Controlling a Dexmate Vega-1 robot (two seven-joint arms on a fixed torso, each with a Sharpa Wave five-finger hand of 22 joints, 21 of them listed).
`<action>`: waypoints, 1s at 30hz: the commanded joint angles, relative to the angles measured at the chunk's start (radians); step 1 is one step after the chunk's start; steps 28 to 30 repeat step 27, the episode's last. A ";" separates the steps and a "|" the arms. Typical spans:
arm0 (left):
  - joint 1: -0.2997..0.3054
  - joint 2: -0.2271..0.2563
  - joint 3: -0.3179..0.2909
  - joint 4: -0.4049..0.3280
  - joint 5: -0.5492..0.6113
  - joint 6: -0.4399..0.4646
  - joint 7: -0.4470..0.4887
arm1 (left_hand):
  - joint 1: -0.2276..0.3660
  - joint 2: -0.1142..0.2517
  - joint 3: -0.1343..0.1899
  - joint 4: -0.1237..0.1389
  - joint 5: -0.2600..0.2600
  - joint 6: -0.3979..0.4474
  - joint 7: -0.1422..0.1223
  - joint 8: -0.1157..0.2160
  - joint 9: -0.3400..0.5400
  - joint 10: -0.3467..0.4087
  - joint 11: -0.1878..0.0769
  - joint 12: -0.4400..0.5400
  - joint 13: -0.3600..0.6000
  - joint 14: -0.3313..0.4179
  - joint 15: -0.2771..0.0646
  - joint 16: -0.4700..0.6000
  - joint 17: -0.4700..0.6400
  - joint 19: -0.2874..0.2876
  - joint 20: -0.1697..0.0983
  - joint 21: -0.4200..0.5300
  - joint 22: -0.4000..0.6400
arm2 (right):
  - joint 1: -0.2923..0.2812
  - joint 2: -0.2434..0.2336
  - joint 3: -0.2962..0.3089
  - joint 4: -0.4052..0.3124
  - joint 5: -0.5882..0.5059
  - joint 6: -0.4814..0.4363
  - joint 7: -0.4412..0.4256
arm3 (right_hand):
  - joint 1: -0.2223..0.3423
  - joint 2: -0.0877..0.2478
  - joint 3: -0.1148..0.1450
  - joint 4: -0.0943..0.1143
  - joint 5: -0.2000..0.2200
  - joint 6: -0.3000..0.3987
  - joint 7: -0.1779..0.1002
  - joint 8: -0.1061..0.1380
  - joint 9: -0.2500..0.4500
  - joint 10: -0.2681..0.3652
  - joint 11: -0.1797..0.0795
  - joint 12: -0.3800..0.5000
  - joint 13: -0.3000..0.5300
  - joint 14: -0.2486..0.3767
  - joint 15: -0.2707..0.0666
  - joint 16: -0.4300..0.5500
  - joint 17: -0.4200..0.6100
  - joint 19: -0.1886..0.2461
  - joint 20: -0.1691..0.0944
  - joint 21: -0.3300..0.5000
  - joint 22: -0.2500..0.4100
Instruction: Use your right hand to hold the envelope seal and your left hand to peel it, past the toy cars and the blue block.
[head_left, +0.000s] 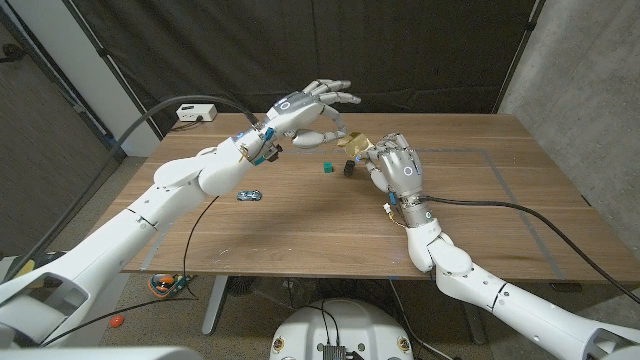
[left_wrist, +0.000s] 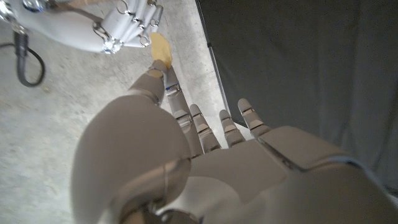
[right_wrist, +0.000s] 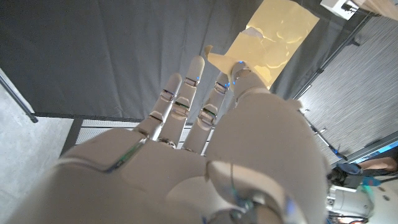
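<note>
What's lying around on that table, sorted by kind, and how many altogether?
Envelopes: 1, tan, held up between both hands
Toy cars: 2, a blue one and a dark one
Blocks: 1, blue-green
Total: 4

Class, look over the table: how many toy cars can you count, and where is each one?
2. A blue toy car lies on the table beside the left arm. A dark toy car sits by the right hand, near the green block. More may be hidden.

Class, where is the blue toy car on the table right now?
In the head view, the blue toy car lies left of centre, under the left arm, apart from the green block.
</note>
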 joint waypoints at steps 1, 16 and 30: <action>0.054 -0.028 -0.036 0.085 -0.285 -0.052 0.000 | -0.006 0.019 0.014 0.018 0.004 0.014 -0.018 0.062 0.108 0.007 0.009 0.002 0.006 0.013 -0.040 0.008 0.004 0.008 0.009 0.006 0.003 | -0.004 0.026 0.017 0.021 0.057 0.032 -0.049 | -0.007 0.007 0.010 0.000 0.006 -0.013 0.000 -0.006 0.003 -0.010 0.001 -0.006 0.005 0.009 -0.153 -0.007 0.002 0.005 -0.047 0.013 0.002; 0.118 -0.031 -0.099 0.054 -0.300 0.047 -0.017 | -0.061 -0.020 -0.013 0.027 0.008 -0.335 -0.104 -0.094 0.046 -0.105 0.054 -0.053 0.012 -0.020 0.001 -0.021 0.011 0.001 0.032 0.000 0.003 | -0.009 0.030 0.052 0.010 0.077 -0.066 -0.016 | -0.083 -0.039 0.015 0.017 0.005 -0.231 -0.012 -0.103 0.000 -0.217 0.003 -0.111 -0.002 -0.094 -0.142 -0.127 -0.046 0.001 0.001 0.028 -0.007; 0.137 -0.037 -0.101 0.058 -0.325 0.114 -0.014 | -0.136 -0.050 -0.066 0.050 0.026 -0.767 -0.143 -0.306 0.016 -0.267 0.106 -0.082 -0.001 -0.087 0.045 -0.049 0.008 -0.055 0.049 -0.027 0.005 | 0.070 0.023 0.028 0.051 0.073 -0.013 0.012 | -0.289 -0.131 -0.063 0.070 0.070 -0.859 0.058 -0.133 -0.004 -0.790 0.076 -0.122 -0.133 -0.456 -0.047 -0.166 -0.146 -0.137 0.101 -0.059 -0.015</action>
